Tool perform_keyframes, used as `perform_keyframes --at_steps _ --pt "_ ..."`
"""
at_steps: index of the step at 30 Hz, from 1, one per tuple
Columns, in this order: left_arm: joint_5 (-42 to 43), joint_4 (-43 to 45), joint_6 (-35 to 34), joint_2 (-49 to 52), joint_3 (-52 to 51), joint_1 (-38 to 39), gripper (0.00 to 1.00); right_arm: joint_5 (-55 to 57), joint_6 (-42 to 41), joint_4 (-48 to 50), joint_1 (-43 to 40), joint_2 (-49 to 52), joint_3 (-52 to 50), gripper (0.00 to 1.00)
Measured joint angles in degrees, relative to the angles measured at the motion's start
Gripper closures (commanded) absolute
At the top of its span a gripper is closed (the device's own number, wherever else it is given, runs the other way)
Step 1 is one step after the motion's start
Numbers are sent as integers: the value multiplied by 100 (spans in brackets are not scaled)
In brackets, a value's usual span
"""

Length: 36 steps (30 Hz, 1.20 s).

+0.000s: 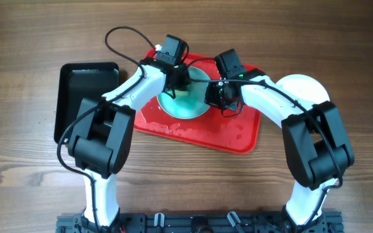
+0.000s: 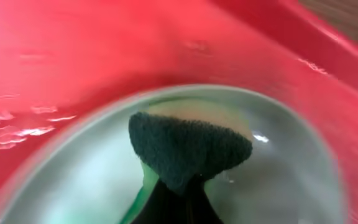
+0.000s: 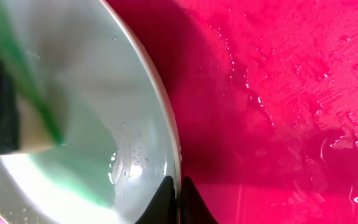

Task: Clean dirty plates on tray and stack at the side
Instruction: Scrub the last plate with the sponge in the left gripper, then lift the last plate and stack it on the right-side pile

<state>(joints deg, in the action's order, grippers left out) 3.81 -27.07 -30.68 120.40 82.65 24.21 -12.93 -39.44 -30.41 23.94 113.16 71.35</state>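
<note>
Wood-grain tabletop [image 1: 342,39] fills the overhead view. On it are two trays: one large red tray [image 1: 238,136] at the centre of the frame and one smaller black tray [image 1: 83,84] at the upper left, lying apart from the red one.

Two plates can be counted. One smeared plate [image 1: 186,107] lies on the red tray, left of the tray's middle, with a teal-green film across its centre. A second plate [image 1: 300,87], plain white, lies on the tabletop just past the red tray's right edge and is partly hidden by the right arm [image 1: 316,142]. Whether more plates lie under it cannot be told.

There is one sponge [image 2: 188,146], with a dark green scouring face.

Both arms reach from the bottom of the frame toward the smeared plate. The left arm [image 1: 102,139] comes in from the lower left. The left claw [image 2: 176,199] is clamped on the sponge, which presses onto the plate's floor near its centre; the plate lies directly under this claw.

The right claw [image 3: 178,202] is at the plate's right rim. In the right wrist view its two fingers are pinched close together with the rim between them, one on the plate's inner side and one over the red tray. The plate spreads toward the upper left of that frame.
</note>
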Motion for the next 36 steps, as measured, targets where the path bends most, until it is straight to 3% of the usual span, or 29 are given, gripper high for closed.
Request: perform_keyframes --at_steps 5,12,16,21,23,30,36 --pt "1519 -452 960 31 0 17 96 9 0 0 2 0 0 96" --pt "1974 -1880 2400 31 37 11 96 -9 26 -44 13 0 0 96" --pt "916 -1910 1919 -46 85 131 96 -50 24 -15 55 0 0 96" --pt "-1679 -1687 745 -114 87 195 96 -59 24 7 68 0 0 96" --pt "-2192 -1499 592 -59 87 164 96 -61 24 17 68 0 0 95" --pt "-2083 -2004 463 -55 470 -13 96 -107 72 66 72 0 0 96" --pt "-1449 -3300 660 -1008 968 -1178 96 -190 649 55 44 -2 0 96"
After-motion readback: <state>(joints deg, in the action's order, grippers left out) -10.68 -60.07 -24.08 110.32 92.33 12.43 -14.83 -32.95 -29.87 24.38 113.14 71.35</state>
